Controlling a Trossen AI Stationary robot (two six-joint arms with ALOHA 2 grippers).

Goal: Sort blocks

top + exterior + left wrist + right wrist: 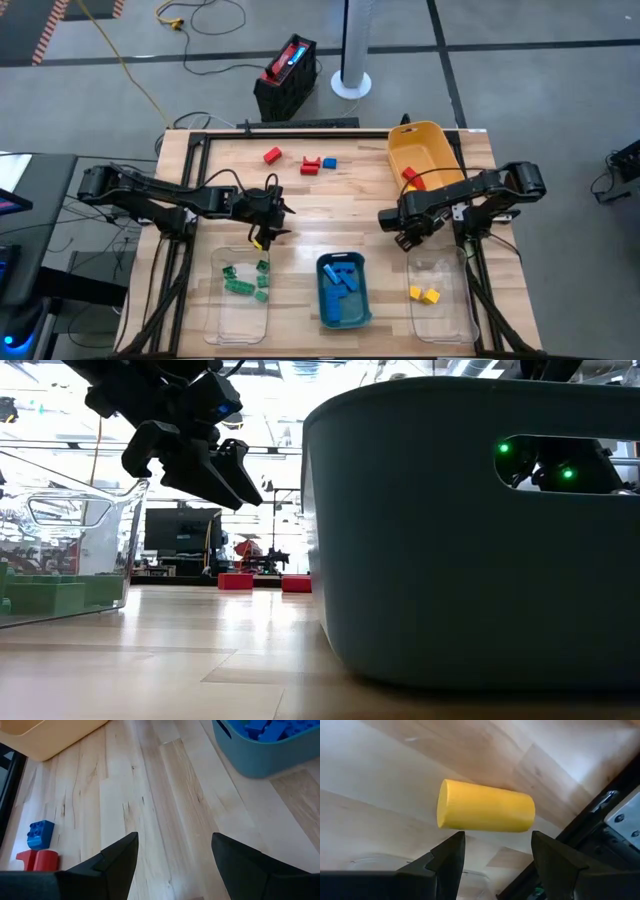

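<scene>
- Your left pincer (268,232) hangs above the bench (340,215) just beyond the clear bin (243,296) with the green blocks (240,287); its fingers (117,860) stand apart with nothing between them.
- Your right pincer (408,236) hovers near the clear bin (440,300) with two yellow blocks (425,294); its jaws are spread, and a yellow cylinder block (485,812) shows just past the fingertips, not gripped.
- That cylinder is smooth, plain yellow, seen on its side; whether it touches the wood, you cannot tell.
- Blue blocks (343,282) fill the teal bin (325,300) between the two clear bins.
- Unsorted on the bench's far side: a red block (272,155), another red block (310,166) and a blue block (330,162) beside it.
- The yellow bin (425,150) at the far right corner holds red blocks (413,178).
</scene>
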